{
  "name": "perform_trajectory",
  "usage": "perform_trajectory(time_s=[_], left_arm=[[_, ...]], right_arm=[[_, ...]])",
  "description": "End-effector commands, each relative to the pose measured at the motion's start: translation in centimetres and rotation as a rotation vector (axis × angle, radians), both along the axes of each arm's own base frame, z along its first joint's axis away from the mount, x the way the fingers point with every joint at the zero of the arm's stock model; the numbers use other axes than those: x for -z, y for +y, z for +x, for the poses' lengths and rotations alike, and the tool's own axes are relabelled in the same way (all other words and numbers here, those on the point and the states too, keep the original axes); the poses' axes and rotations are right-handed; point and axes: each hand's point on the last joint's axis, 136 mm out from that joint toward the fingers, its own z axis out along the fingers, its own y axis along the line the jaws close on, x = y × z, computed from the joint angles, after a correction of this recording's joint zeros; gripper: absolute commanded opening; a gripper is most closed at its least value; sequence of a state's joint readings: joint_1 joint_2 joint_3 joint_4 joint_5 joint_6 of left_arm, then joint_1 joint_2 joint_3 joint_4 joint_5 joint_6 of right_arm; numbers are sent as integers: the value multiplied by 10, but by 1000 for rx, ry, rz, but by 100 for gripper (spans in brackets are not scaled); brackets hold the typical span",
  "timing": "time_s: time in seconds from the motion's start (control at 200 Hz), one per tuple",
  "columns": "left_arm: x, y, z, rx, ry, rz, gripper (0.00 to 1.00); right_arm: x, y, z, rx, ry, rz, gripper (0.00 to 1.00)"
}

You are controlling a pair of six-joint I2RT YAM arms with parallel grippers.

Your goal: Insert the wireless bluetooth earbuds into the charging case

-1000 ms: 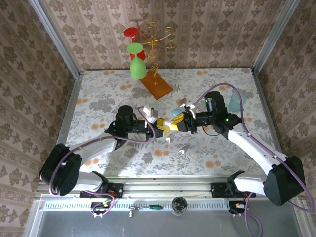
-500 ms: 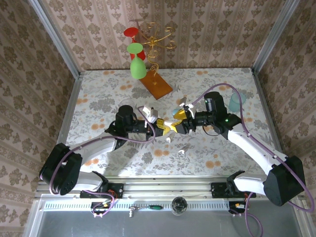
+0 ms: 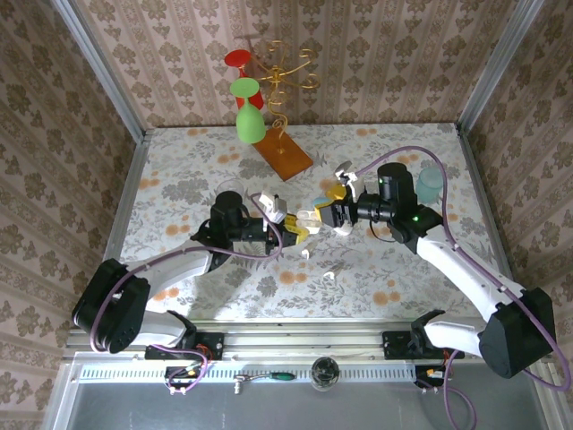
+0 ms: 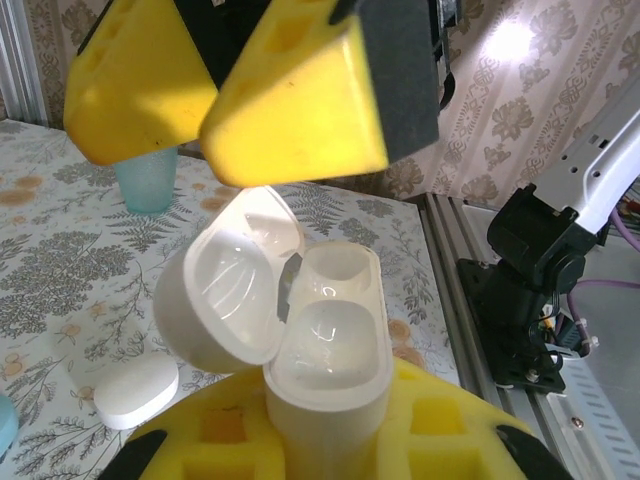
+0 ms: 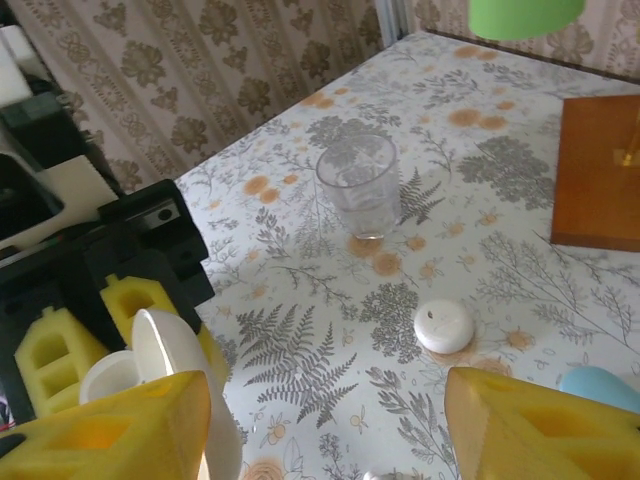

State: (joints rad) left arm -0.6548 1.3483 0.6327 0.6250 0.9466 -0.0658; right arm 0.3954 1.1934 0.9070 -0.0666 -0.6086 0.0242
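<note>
My left gripper (image 3: pixel 294 229) is shut on the white charging case (image 4: pixel 328 345), which stands upright between its yellow pads (image 4: pixel 440 430). The case lid (image 4: pixel 228 292) hangs open to the left. Its two glossy wells face up, and both are empty. My right gripper (image 3: pixel 331 210) hovers just right of the case, jaws open with nothing between them; its yellow fingers (image 4: pixel 320 100) hang above the case. Two tiny white earbuds (image 3: pixel 304 255) (image 3: pixel 329 276) lie on the table in front of the grippers.
A clear glass (image 5: pixel 358 185), a closed white case (image 5: pixel 444 327) and a pale blue case (image 5: pixel 600 386) sit on the flowered table (image 3: pixel 179 170). A teal cup (image 3: pixel 430 182) stands at the right, and a wooden stand (image 3: pixel 283 150) with red and green glasses at the back.
My right gripper has opened and moved toward the back, away from the case. The left gripper has held the open case still.
</note>
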Motion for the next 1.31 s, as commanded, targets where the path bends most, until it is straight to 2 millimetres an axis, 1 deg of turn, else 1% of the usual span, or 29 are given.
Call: perform_trajectory(time_s=[0.0, 0.115, 0.165, 0.24, 0.265, 0.28, 0.315, 0.405, 0.475, 0.51, 0.605, 0.7, 0.78, 0.81, 0.815, 0.83, 0.895, 0.965, 1.07, 1.125, 1.21, 1.3], left_arm=[[-5, 2, -5, 24, -52, -25, 0], [-2, 5, 0, -1, -45, -24, 0], [-1, 8, 4, -22, -47, -25, 0], [0, 13, 11, -55, -52, -34, 0], [0, 15, 14, -70, -54, -39, 0], [0, 17, 16, -83, -53, -42, 0], [-2, 21, 21, -112, -55, -55, 0], [-9, 32, 32, -182, -70, -89, 0], [-14, 41, 40, -239, -87, -105, 0], [-16, 46, 43, -265, -97, -110, 0], [-21, 57, 49, -331, -126, -123, 0], [-24, 65, 52, -365, -139, -129, 0], [-25, 69, 52, -374, -141, -125, 0], [-25, 69, 51, -375, -142, -122, 0], [-24, 70, 51, -376, -141, -121, 0], [-25, 70, 51, -377, -143, -121, 0], [-24, 70, 50, -376, -142, -113, 0], [-22, 71, 51, -379, -142, -105, 0], [-21, 70, 52, -379, -144, -102, 0], [-20, 69, 53, -377, -142, -99, 0], [-20, 69, 54, -375, -142, -102, 0], [-20, 69, 52, -369, -139, -102, 0]], right_arm=[[-19, -6, 5, 57, 0, 19, 66], [-31, -11, 0, 82, -27, 41, 68], [-35, -16, -1, 112, -42, 47, 71], [-36, -27, 4, 187, -49, 43, 77], [-34, -32, 6, 220, -46, 40, 78], [-32, -36, 8, 248, -38, 37, 80], [-29, -41, 11, 287, -27, 40, 81], [-8, -54, 19, 394, 55, 16, 79], [12, -57, 21, 423, 142, -25, 77], [24, -57, 22, 429, 190, -45, 74], [57, -53, 24, 436, 330, -81, 68], [88, -42, 21, 406, 472, -98, 62], [111, -34, 13, 378, 577, -122, 58], [115, -32, 10, 375, 606, -131, 57], [121, -32, 10, 376, 621, -140, 56], [128, -31, 8, 377, 648, -154, 55], [146, -30, 0, 382, 722, -185, 53], [158, -28, -9, 374, 758, -207, 51], [175, -16, -22, 327, 792, -237, 49], [182, -10, -23, 317, 809, -251, 47], [191, 3, -21, 299, 830, -257, 41], [200, 16, -19, 274, 849, -282, 40]])
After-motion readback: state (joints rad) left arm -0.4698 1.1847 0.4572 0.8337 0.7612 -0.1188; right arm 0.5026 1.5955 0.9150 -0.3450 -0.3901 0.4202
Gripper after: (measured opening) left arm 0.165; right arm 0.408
